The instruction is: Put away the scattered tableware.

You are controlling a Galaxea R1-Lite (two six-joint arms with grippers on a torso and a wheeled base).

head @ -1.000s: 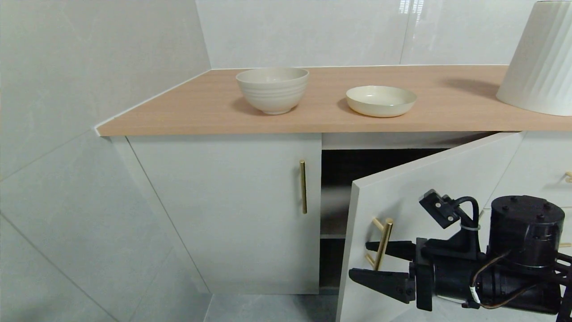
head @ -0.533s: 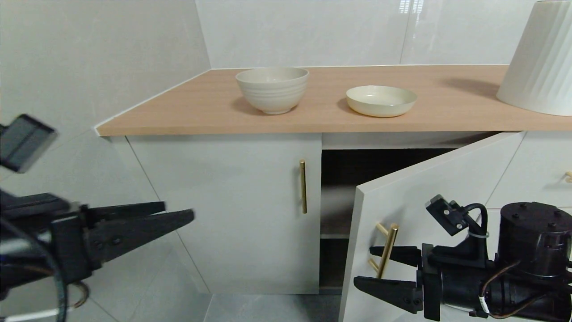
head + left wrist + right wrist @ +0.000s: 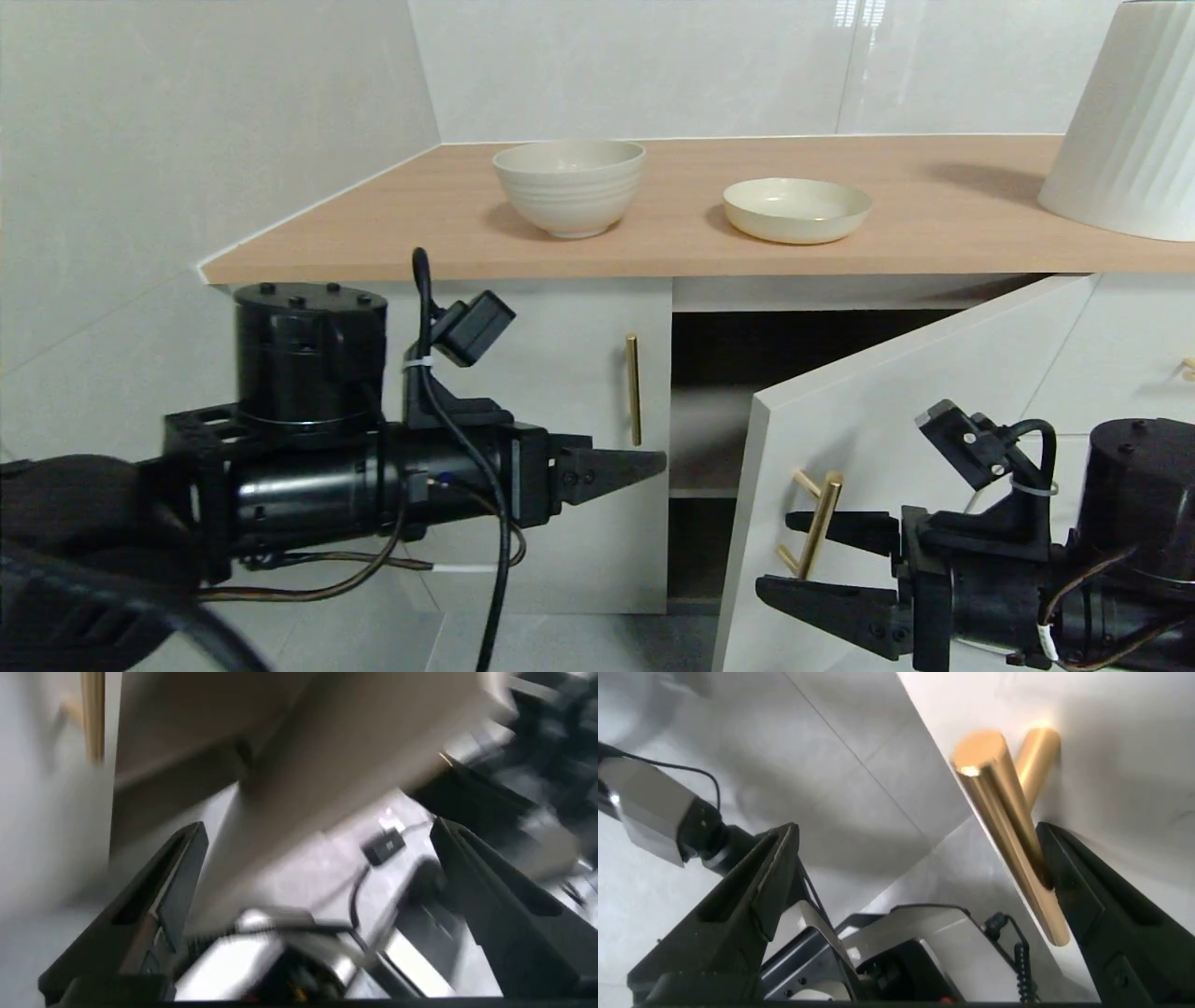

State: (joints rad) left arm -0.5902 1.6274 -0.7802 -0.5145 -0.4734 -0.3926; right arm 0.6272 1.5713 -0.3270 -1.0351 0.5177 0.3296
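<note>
A cream ribbed bowl [image 3: 569, 187] and a shallow cream plate [image 3: 796, 210] stand apart on the wooden counter [image 3: 392, 238]. Below them the right cabinet door [image 3: 896, 392] stands swung out. My right gripper [image 3: 810, 566] is open, one finger on each side of the door's gold handle [image 3: 815, 523]. The right wrist view has the same handle [image 3: 1008, 831] between the spread fingers [image 3: 757, 905]. My left gripper [image 3: 644, 464] hangs in front of the closed left door, at the edge of the dark cabinet opening. Its fingers [image 3: 154, 910] are wide apart, holding nothing.
A tall white ribbed shade [image 3: 1130, 131] stands on the counter at the far right. The closed left door has a vertical gold handle [image 3: 634, 389]. Inside the opening is a shelf [image 3: 698, 446]. A tiled wall closes off the left side.
My left arm has swung in from the left, up to the cabinet opening. The right gripper has drawn slightly right and toward me with the handle, and the door stands a little wider.
</note>
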